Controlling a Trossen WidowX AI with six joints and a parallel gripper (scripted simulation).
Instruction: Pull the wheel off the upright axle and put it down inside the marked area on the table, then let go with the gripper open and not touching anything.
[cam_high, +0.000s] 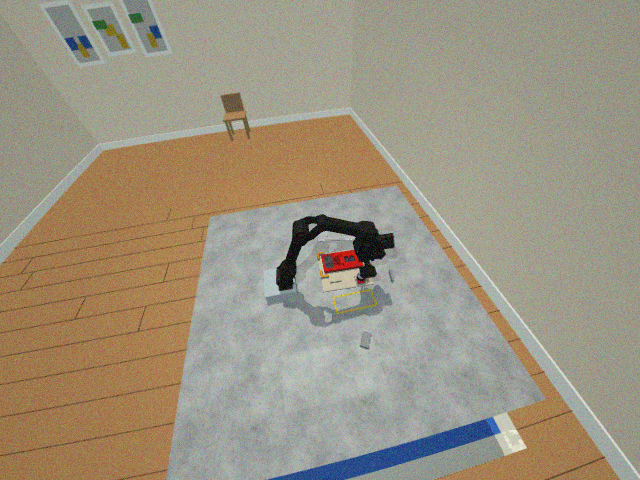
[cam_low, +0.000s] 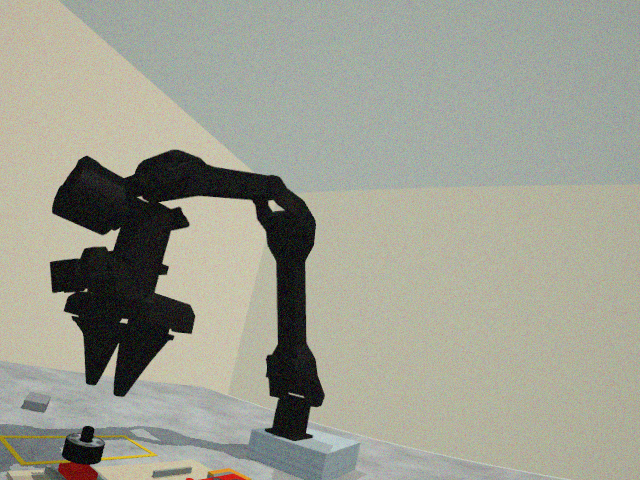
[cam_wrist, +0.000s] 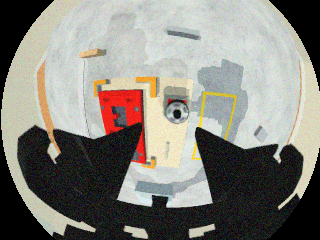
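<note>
The black wheel with a grey face (cam_low: 82, 453) (cam_wrist: 177, 120) sits around the upright dark axle (cam_low: 87, 432), above a red base on the cream board (cam_low: 129, 471) (cam_wrist: 157, 132) (cam_high: 336, 284). My gripper (cam_low: 105, 389) (cam_wrist: 169, 128) (cam_high: 367, 273) is open and empty, pointing down well above the wheel. In the wrist view the wheel shows between and just beyond the fingertips. The gripper partly hides the wheel in the top view. The marked area, a yellow outline (cam_high: 356, 309) (cam_low: 140, 445) (cam_wrist: 220, 94), lies on the table beside the board.
A red panel (cam_high: 338, 259) (cam_wrist: 127, 102) with orange corner pieces stands on the board, on the other side from the marked area. A grey block (cam_high: 365, 340) (cam_low: 36, 401) (cam_wrist: 261, 133) lies beyond the marked area. A grey bar (cam_high: 391, 275) (cam_wrist: 183, 34) and a tan bar (cam_wrist: 93, 53) lie past the board's far end.
</note>
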